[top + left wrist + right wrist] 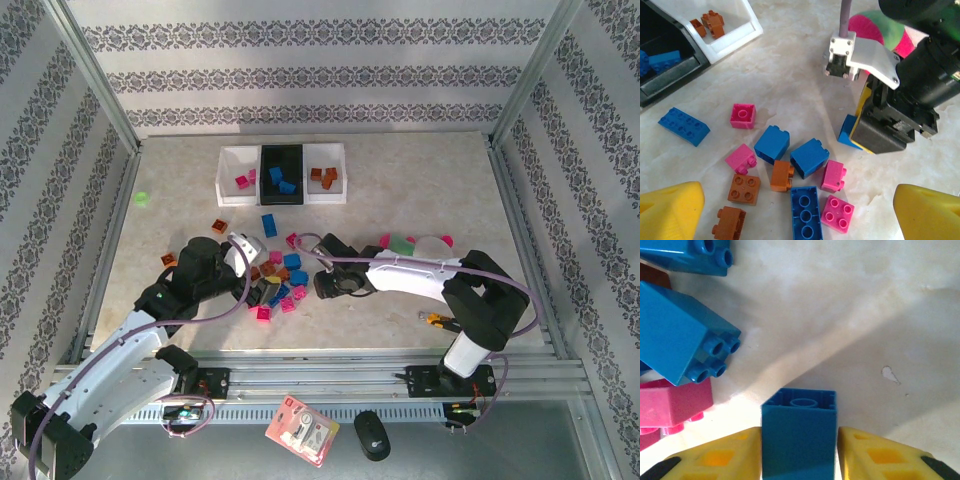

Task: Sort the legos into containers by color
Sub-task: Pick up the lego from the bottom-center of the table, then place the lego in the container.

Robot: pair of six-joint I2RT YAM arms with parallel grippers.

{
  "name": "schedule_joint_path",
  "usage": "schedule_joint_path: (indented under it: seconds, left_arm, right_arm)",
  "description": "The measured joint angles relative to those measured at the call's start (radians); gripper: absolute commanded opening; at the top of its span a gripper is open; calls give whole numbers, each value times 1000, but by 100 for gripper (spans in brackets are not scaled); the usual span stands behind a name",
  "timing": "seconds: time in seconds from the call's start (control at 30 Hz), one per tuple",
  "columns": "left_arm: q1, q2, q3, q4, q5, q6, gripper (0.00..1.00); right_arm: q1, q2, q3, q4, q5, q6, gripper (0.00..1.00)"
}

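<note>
A: Right side first. What do your fingers have?
B: Your right fingers (720,457) pinch a blue brick (799,432), with one yellow tip flush on each flank. Its hollow end points away from the wrist. On the desk (875,315) or just off it: cannot tell.
A: Neighbours?
B: In the upper left of that wrist view, two more blue bricks (677,340). A pink one (672,407) sits at the left edge, below them. Neither colour touches the pinched brick.
A: Your left side?
B: Left fingers (670,210) are spread wide, one at each lower corner of the wrist view, gripping nothing. Between and above them lie loose legos (809,157) in pink, blue and orange-brown, bunched, several touching. A long blue one (684,126) lies apart at the left.
A: From above, where are they?
B: Centre of the frame, slightly low, between your two arms.
A: Containers?
B: A joined row near the top centre. The left white bin (224,180) has pink bricks, the black middle bin (283,153) blue, the right white bin (326,157) orange-brown.
</note>
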Motion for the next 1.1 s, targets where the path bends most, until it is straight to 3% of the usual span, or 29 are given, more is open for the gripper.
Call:
schedule_joint_path:
  seconds: [0.1,0.33,0.57,1.1]
  left_arm:
    - [0,0,-11,1,2,0,99]
    - [0,0,-29,4,5,-2,100]
    - [0,0,-76,75,-3,-53,99]
    - [0,-23,-150,186,-80,-172,99]
  right_arm:
    - [-10,-3,3,-4,0,0,31]
    - [-36,-34,40,-50,4,-13,30]
    - [-74,-17,220,-21,23,-76,30]
    - [-180,544,875,213,72,-161,33]
